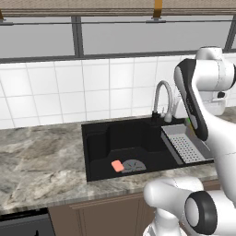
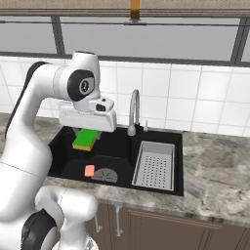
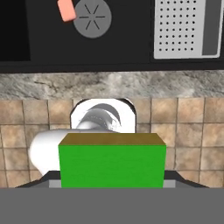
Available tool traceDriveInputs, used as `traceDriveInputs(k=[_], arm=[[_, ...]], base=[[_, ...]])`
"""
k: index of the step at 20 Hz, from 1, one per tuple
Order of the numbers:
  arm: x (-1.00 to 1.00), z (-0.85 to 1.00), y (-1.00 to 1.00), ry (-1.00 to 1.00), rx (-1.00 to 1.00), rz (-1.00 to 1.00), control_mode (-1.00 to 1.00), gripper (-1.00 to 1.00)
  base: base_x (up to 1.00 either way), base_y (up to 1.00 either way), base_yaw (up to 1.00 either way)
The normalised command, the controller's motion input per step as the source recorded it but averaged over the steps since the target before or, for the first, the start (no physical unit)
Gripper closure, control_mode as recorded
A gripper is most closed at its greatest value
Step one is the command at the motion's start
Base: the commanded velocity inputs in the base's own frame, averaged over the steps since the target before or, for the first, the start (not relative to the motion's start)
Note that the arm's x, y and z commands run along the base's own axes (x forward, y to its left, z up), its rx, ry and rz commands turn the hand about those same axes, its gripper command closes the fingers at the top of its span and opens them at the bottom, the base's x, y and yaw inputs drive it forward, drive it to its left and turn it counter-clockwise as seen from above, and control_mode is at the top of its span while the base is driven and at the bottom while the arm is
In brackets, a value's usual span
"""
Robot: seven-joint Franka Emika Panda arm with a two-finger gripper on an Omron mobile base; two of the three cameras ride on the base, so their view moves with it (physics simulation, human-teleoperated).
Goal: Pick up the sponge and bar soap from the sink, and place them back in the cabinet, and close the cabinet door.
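My jaws [image 2: 86, 138] are clamped on the sponge [image 2: 85, 139] and hold it in the air in front of the sink [image 2: 63, 146]. In the right base view the sponge hangs just under my hand, green face up over its yellow layer, clear of the basin floor. In the hand view the sponge [image 3: 112, 165] sits close against the camera, green face toward it, with a yellow-brown edge along its top; my fingers show at its left and right sides.

The soap [image 1: 117, 166] lies flat on the black basin floor, just beside the round drain [image 1: 133, 166] on its left side. In the right base view the soap [image 2: 89, 170] sits below and slightly right of the held sponge, well apart from it. In the hand view the soap [image 3: 66, 10] shows at the top edge, next to the drain [image 3: 92, 18].

A perforated grey tray [image 2: 155, 166] fills the right part of the sink. The chrome faucet [image 2: 133, 113] stands at the back rim, between basin and tray. Grey marbled counter [image 1: 41, 156] surrounds the sink, with white wall tiles [image 1: 69, 87] behind.
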Motion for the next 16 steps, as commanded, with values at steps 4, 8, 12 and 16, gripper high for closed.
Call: traceDriveInputs(k=[4, 8, 12, 16], arm=[[-0.02, 0.01, 0.0, 0.0, 0.0, 0.03, 1.0, 1.0], [0.0, 0.0, 0.0, 0.0, 0.0, 0.0, 1.0, 1.0], [0.0, 0.0, 0.0, 0.0, 0.0, 0.0, 1.0, 1.0], [0.0, 0.0, 0.0, 0.0, 0.0, 0.0, 1.0, 1.0]], base=[[-0.03, 0.0, 0.01], [-0.15, 0.0, 0.0], [-0.32, -0.01, -0.04], [-0.41, -0.02, -0.14]])
